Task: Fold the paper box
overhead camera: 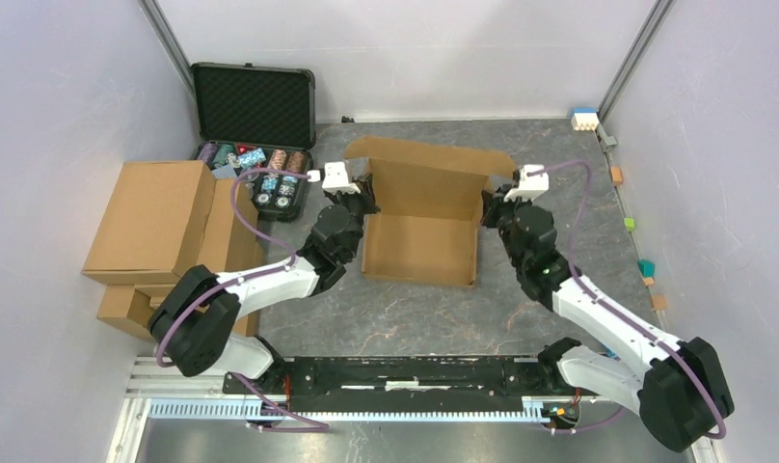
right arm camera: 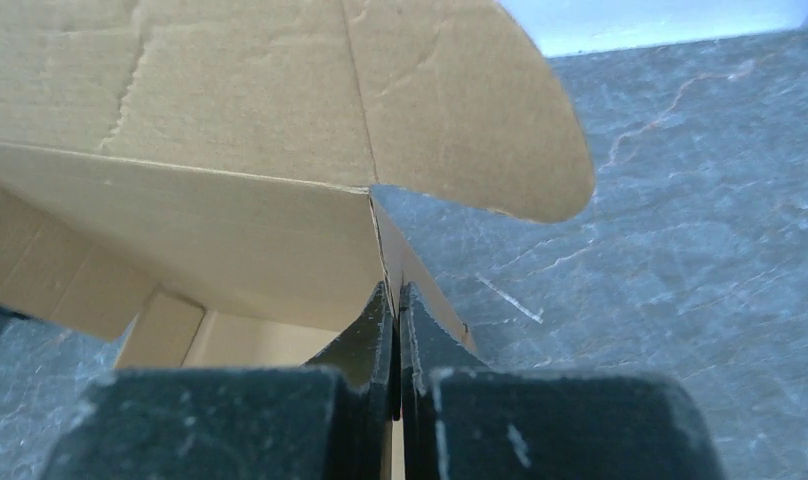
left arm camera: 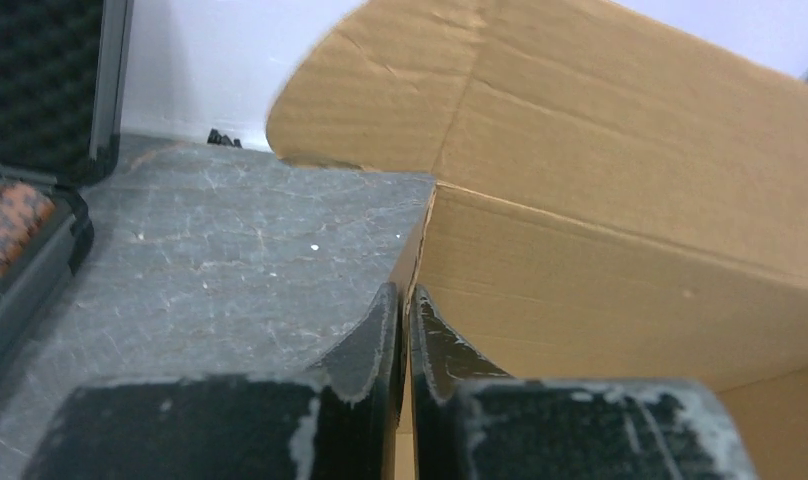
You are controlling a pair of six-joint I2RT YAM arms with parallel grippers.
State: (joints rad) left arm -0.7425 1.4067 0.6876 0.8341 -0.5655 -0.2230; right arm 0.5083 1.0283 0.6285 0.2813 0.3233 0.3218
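Locate the paper box [overhead camera: 419,241] at the centre of the grey tabletop [overhead camera: 415,318], between the two arms. Its base panel lies flat. Its rear wall stands upright, and a lid flap with rounded corners rises behind that wall. The left hand [overhead camera: 362,201] sits at the box's left side wall, near the rear corner. In the left wrist view, its fingers [left arm camera: 375,335] are clenched on the thin upper edge of that wall. The right hand [overhead camera: 492,205] sits at the right side wall, near the opposite rear corner. The right wrist view shows it likewise clenched on the wall's edge. To the left, well apart from the box, you see a stack of brown cartons [overhead camera: 154,227]. Behind the stack is an open black foam-lined case [overhead camera: 255,96] holding poker chips [overhead camera: 275,174].
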